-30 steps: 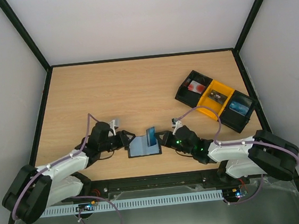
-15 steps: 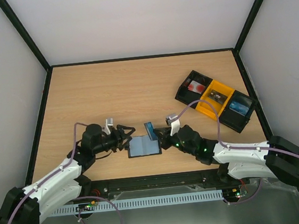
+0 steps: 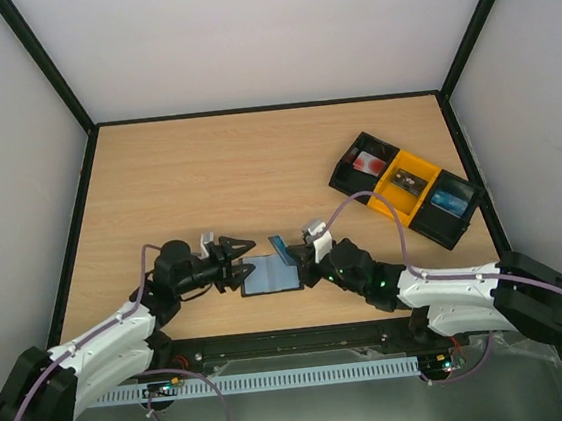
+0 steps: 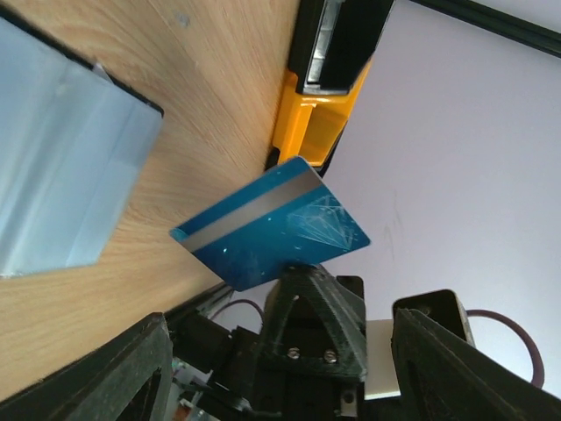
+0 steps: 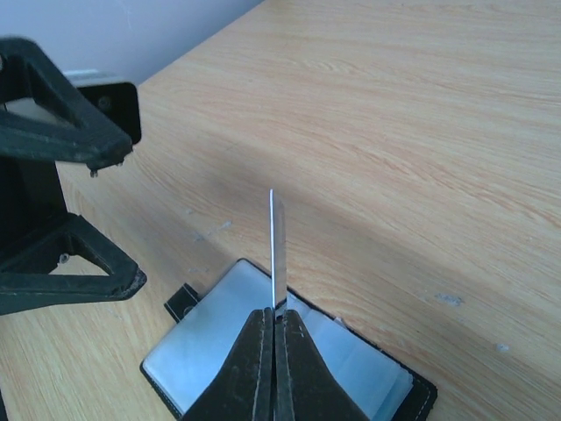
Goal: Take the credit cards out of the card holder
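Overhead and close wrist views, common card holder (image 3: 268, 277)

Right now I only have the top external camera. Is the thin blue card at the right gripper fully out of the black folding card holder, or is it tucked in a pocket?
Observer: It's out. The left wrist view shows the thin blue card in the air, with light wooden tabletop between it and the black folding card holder.
Operator: How is it held?
Observer: The right wrist view shows the right gripper shut on one edge of the card, which stands edge-on to that camera.
Operator: Any markings on it?
Observer: The left wrist view shows a grey stripe running the card's length.
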Robot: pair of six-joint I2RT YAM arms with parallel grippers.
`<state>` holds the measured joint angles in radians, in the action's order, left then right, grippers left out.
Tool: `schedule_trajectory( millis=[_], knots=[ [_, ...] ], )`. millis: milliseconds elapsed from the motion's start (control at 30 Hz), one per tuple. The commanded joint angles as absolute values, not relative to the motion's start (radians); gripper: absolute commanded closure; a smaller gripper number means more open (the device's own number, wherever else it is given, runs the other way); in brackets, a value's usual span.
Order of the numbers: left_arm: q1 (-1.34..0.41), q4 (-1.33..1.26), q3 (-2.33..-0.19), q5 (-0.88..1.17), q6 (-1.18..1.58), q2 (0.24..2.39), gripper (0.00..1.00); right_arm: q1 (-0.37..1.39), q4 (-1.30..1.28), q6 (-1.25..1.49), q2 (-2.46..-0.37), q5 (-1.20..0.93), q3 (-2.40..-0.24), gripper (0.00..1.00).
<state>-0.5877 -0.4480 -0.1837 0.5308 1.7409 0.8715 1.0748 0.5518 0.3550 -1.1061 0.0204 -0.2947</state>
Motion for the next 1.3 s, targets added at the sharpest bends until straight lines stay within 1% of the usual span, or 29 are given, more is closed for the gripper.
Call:
schedule_trajectory(
  millis=[0, 100, 233, 467, 600, 767, 1000, 1267],
  knots=[
    [-0.606, -0.582, -0.176, 0.574, 1.835, 0.918, 0.29, 1.102, 0.594, 0.291, -1.128, 0.039, -0.298, 0.98],
    [-0.621, -0.582, -0.179, 0.553, 1.854, 0.93, 0.35, 1.126, 0.617, 0.251, -1.116, 0.05, -0.285, 0.98],
    [-0.634, -0.55, -0.168, 0.521, 1.889, 0.906, 0.37, 1.173, 0.645, 0.16, -1.105, 0.067, -0.261, 0.98],
    [-0.635, -0.496, -0.14, 0.482, 1.918, 0.837, 0.38, 1.251, 0.628, 0.047, -1.103, 0.12, -0.27, 0.98],
    [-0.635, -0.513, -0.112, 0.485, 1.942, 0.825, 0.39, 1.284, 0.622, 0.02, -1.109, 0.139, -0.28, 0.98],
    [-0.637, -0.504, -0.105, 0.487, 1.939, 0.812, 0.42, 1.336, 0.621, -0.017, -1.131, 0.194, -0.298, 0.98],
    [-0.652, -0.471, -0.071, 0.439, 1.958, 0.747, 0.47, 1.384, 0.606, -0.06, -1.2, 0.268, -0.338, 0.98],
    [-0.676, -0.47, -0.049, 0.435, 1.952, 0.76, 0.5, 1.423, 0.65, -0.087, -1.26, 0.302, -0.37, 0.98]
  ],
)
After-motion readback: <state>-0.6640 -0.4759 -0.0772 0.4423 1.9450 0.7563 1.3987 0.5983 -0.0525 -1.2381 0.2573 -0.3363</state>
